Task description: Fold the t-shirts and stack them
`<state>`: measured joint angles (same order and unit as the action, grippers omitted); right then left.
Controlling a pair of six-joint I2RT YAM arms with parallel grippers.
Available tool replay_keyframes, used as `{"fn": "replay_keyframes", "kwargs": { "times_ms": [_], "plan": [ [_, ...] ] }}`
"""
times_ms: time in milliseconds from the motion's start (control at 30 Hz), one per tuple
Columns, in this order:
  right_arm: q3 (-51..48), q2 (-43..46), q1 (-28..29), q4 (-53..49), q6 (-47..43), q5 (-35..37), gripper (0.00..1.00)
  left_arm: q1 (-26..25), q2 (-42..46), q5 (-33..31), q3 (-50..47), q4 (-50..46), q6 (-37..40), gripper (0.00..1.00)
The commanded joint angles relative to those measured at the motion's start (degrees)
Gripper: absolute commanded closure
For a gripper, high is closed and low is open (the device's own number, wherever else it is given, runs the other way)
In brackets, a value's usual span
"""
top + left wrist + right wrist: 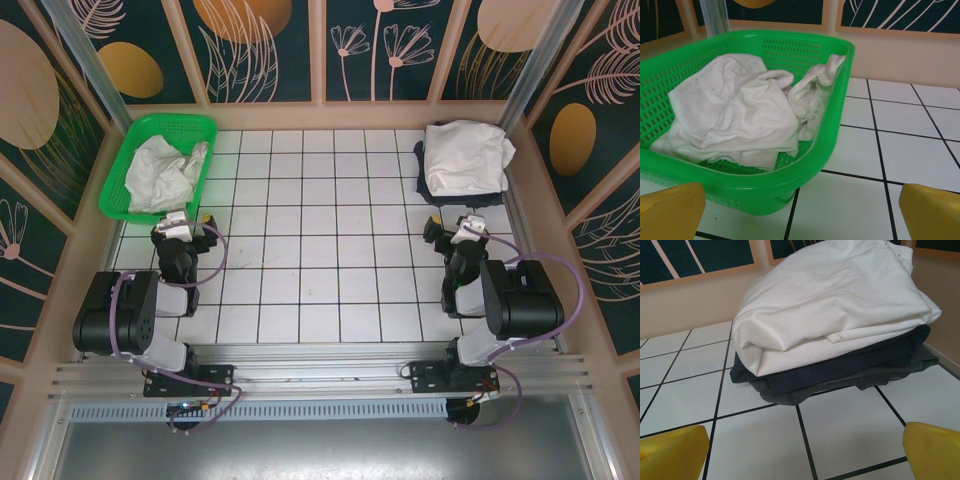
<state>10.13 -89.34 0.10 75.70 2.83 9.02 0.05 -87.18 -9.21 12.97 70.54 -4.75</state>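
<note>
A crumpled off-white t-shirt (735,115) lies in the green mesh basket (790,175) at the back left (160,165). At the back right a folded off-white t-shirt (835,305) tops a stack (465,155), with a dark navy one (840,365) under it and a grey garment (800,395) at the bottom. My left gripper (800,215) stands open just short of the basket's near rim, with nothing between its yellow fingertips (670,212). My right gripper (802,455) is open too, over bare tile in front of the stack, empty.
Peach walls with dark floral panels close in the white tiled table (320,250) on three sides. The stack sits close to the right wall. Both arms (130,310) rest near the front rail.
</note>
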Motion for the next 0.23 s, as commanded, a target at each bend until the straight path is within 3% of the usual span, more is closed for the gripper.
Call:
{"fn": "replay_keyframes", "kwargs": {
  "times_ms": [0, 200],
  "plan": [
    [0.96, -0.40, 0.00, 3.17, -0.60, 1.11, 0.01, 0.03, 0.13, 1.04, 0.21, 2.98, -0.63, 0.01],
    [0.90, -0.39, -0.03, 3.35, -1.10, -0.02, 0.01, 0.04, 0.20, 1.04, 0.12, 2.93, -0.66, 0.01]
  ]
}}
